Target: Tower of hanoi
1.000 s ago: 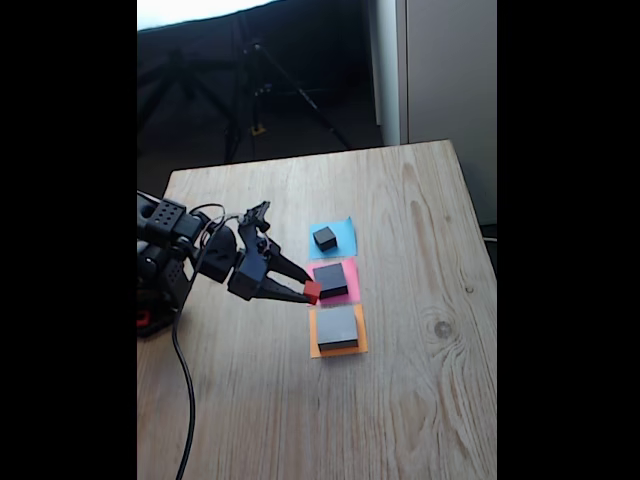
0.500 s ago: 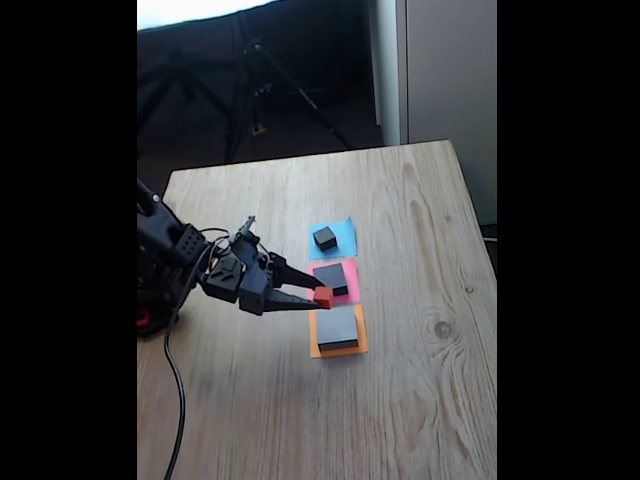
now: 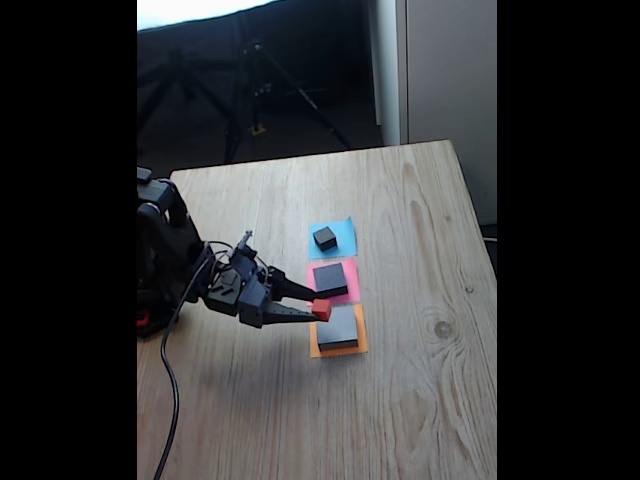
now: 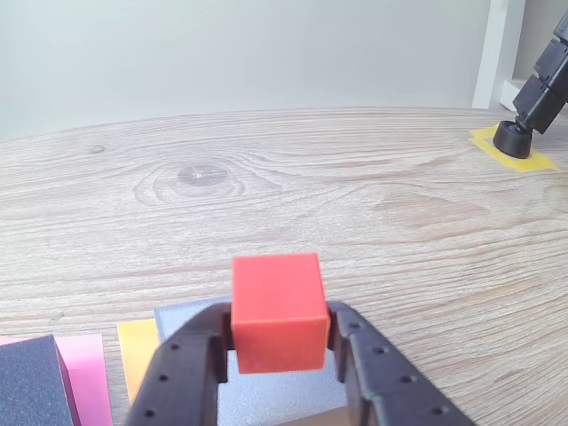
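Observation:
My gripper is shut on the tiny red cube, holding it just above the left edge of the large flat grey block, which lies on an orange paper square. In the wrist view the red cube sits between my two black fingers, with the grey block right below it. The medium black block rests on the pink square, also seen at the wrist view's lower left as the black block. The small black cube sits on the blue square.
The wooden table has bare room to the right and in front of the paper squares. My arm's base and its cable occupy the table's left edge. A black stand foot on yellow tape stands at the wrist view's far right.
My gripper has carried the red cube from beside the medium black block on pink toward the grey block on orange, and the arm has lowered and stretched out.

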`<state>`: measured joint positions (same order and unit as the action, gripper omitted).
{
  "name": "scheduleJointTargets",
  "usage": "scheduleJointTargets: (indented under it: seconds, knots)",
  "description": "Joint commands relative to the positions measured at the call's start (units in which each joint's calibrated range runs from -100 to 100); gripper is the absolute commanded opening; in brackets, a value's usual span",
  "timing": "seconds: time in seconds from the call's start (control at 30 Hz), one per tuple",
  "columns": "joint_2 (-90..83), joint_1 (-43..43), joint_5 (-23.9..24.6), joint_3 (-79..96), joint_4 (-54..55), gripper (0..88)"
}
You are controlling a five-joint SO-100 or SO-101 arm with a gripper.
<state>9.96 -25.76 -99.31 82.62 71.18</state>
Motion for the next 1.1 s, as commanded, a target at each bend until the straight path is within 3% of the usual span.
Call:
scheduleJointTargets:
  seconds: [0.0,0.27,1.07]
  knots:
    - [4.0,1.0,-0.7,-2.8,4.8,0.3]
    - [13.0,1.6,-0.7,-7.6,11.1,0.3]
    - [25.6,1.6,-0.7,-14.1,16.9,0.8]
